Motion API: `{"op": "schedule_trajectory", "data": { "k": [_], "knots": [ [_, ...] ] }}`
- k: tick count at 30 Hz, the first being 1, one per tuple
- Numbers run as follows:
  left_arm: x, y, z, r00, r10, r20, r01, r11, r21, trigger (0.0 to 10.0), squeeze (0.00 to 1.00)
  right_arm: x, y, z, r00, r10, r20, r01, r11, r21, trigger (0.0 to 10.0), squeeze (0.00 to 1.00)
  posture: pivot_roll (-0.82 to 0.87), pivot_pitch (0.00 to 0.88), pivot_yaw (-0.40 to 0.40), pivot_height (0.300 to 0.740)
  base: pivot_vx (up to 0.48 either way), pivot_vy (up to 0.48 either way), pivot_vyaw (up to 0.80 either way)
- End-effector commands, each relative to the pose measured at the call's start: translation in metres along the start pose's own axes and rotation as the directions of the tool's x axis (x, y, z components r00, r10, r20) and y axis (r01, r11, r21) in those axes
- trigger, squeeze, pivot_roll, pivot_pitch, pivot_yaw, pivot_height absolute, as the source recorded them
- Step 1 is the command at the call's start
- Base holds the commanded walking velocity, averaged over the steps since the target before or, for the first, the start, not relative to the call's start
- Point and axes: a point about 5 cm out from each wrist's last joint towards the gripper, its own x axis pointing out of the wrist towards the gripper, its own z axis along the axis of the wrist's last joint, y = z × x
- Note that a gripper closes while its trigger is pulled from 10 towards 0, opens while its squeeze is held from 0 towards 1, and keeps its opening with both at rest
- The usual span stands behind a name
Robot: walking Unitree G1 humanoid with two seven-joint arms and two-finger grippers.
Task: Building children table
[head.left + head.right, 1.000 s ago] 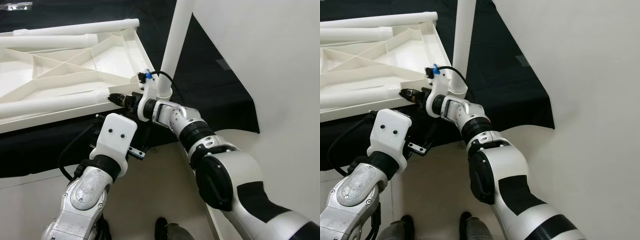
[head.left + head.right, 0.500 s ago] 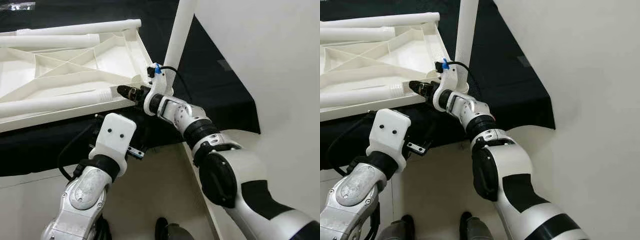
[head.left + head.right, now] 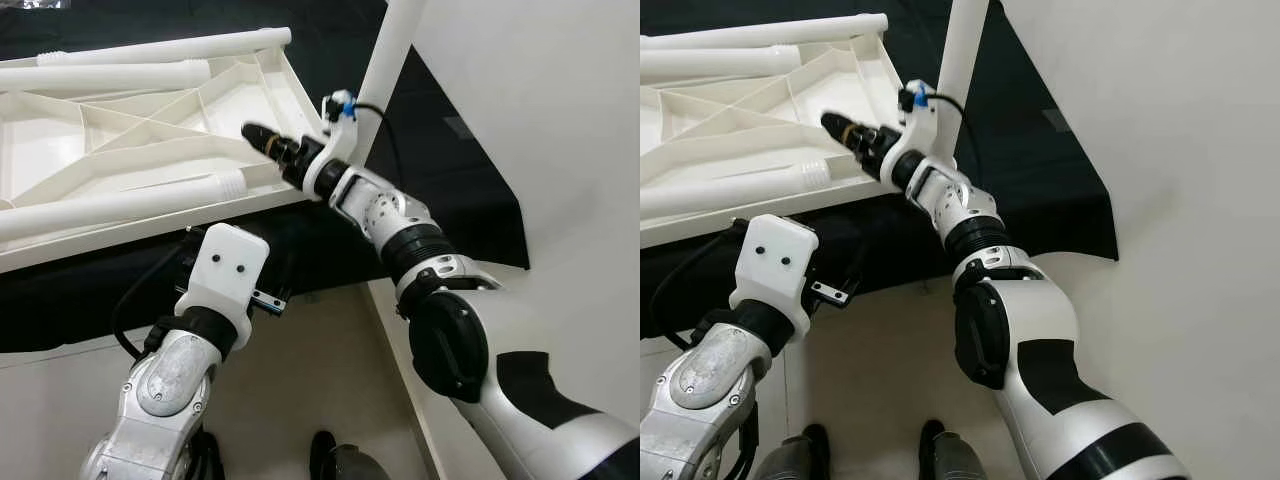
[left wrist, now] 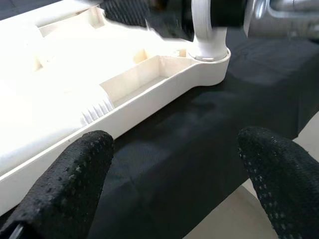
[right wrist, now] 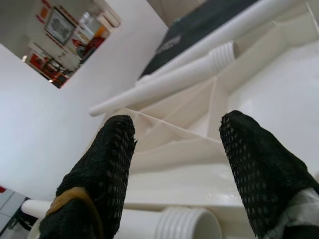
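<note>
The white table top (image 3: 290,95) lies upside down on a black cloth, its ribbed underside facing up. One white leg (image 3: 395,60) stands upright in the near right corner socket (image 4: 209,47). A loose leg (image 3: 120,205) with a threaded end (image 3: 230,183) lies along the front rim, and two more legs (image 3: 170,47) lie at the far side. My right gripper (image 3: 252,133) hovers open over the ribs left of the upright leg, holding nothing. My left gripper (image 4: 174,139) is open and empty below the front rim, over the cloth.
The black cloth (image 3: 440,190) hangs over the support's front edge. A white panel or wall (image 3: 560,120) rises close on the right. Pale floor (image 3: 320,380) lies below, with my feet (image 3: 940,450) at the bottom.
My right gripper has left the base of the upright leg at the corner and lifted away over the table top's underside. The left arm has stayed put.
</note>
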Motion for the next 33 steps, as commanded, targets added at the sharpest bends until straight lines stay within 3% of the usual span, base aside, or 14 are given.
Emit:
{"op": "schedule_trajectory", "data": {
  "k": [1, 5, 7, 9, 11, 16, 17, 21, 22, 25, 28, 33],
  "knots": [
    [0.001, -0.002, -0.003, 1.0, -0.012, -0.008, 0.012, 1.0, 0.001, 10.0, 0.0, -0.001, 0.003, 0.007, 0.998, 0.04, 0.053, -0.039, 0.999, -0.023, 10.0, 0.0, 0.07, 0.31, -0.164, 0.74, 0.0, 0.0, 0.0],
    [0.002, -0.003, -0.002, 1.0, -0.01, 0.001, 0.01, 1.0, 0.002, 10.0, 0.0, -0.003, 0.015, 0.011, 0.987, 0.119, 0.105, -0.098, 0.978, -0.186, 10.0, 0.0, 0.07, 0.284, -0.165, 0.74, 0.0, 0.0, 0.0],
    [0.003, -0.003, -0.002, 1.0, -0.008, 0.003, 0.008, 1.0, 0.002, 10.0, 0.0, -0.004, 0.016, 0.011, 0.985, 0.13, 0.111, -0.105, 0.973, -0.205, 10.0, 0.0, 0.07, 0.284, -0.165, 0.74, 0.0, 0.0, 0.0],
    [0.003, 0.0, -0.002, 1.0, 0.019, 0.014, -0.019, 1.0, -0.004, 10.0, 0.0, -0.013, 0.013, 0.012, 0.986, 0.065, 0.153, 0.002, 0.915, -0.404, 10.0, 0.0, 0.07, 0.262, -0.162, 0.74, 0.0, 0.0, 0.0],
    [0.005, 0.002, -0.002, 0.999, 0.032, 0.023, -0.032, 0.999, -0.007, 10.0, 0.0, -0.02, 0.011, 0.015, 0.979, 0.063, 0.192, 0.039, 0.875, -0.483, 10.0, 0.0, 0.06, 0.249, -0.163, 0.74, 0.0, 0.0, 0.4],
    [0.008, 0.004, -0.001, 0.998, 0.047, 0.041, -0.047, 0.999, -0.008, 10.0, 0.0, -0.028, 0.008, 0.022, 0.969, 0.032, 0.244, 0.103, 0.848, -0.519, 10.0, 0.0, 0.06, 0.233, -0.163, 0.74, 0.0, 0.0, 0.8],
    [0.011, 0.009, 0.001, 0.996, 0.076, 0.054, -0.075, 0.997, -0.011, 10.0, 0.0, -0.037, 0.005, 0.031, 0.956, -0.002, 0.292, 0.169, 0.818, -0.55, 10.0, 0.0, 0.06, 0.207, -0.158, 0.74, 0.0, 0.0, 0.8],
    [0.014, 0.012, 0.0, 0.993, 0.107, 0.051, -0.106, 0.994, -0.021, 10.0, 0.0, -0.045, 0.005, 0.033, 0.95, -0.013, 0.313, 0.196, 0.804, -0.561, 10.0, 0.0, 0.06, 0.194, -0.157, 0.74, 0.0, 0.0, 0.8],
    [0.015, 0.013, -0.001, 0.991, 0.124, 0.047, -0.123, 0.992, -0.021, 10.0, 0.0, -0.048, 0.006, 0.034, 0.946, -0.018, 0.323, 0.21, 0.793, -0.571, 10.0, 0.0, 0.06, 0.194, -0.157, 0.74, 0.0, 0.0, 0.8],
    [0.018, 0.028, -0.01, 0.968, 0.251, -0.03, -0.253, 0.96, -0.117, 10.0, 0.0, -0.056, 0.008, 0.031, 0.944, -0.026, 0.328, 0.235, 0.75, -0.619, 10.0, 0.0, 0.06, 0.171, -0.152, 0.74, 0.0, 0.0, 0.8],
    [0.019, 0.036, -0.013, 0.953, 0.298, -0.05, -0.302, 0.945, -0.127, 10.0, 0.0, -0.06, 0.007, 0.027, 0.948, -0.037, 0.316, 0.243, 0.723, -0.647, 10.0, 0.0, 0.06, 0.167, -0.153, 0.74, 0.0, 0.0, 0.8],
    [0.022, 0.05, -0.008, 0.939, 0.345, -0.011, -0.344, 0.935, -0.083, 10.0, 0.0, -0.068, -0.001, 0.02, 0.946, -0.098, 0.308, 0.281, 0.721, -0.633, 10.0, 0.0, 0.06, 0.167, -0.149, 0.74, 0.0, 0.0, 0.64]
  ]
}}
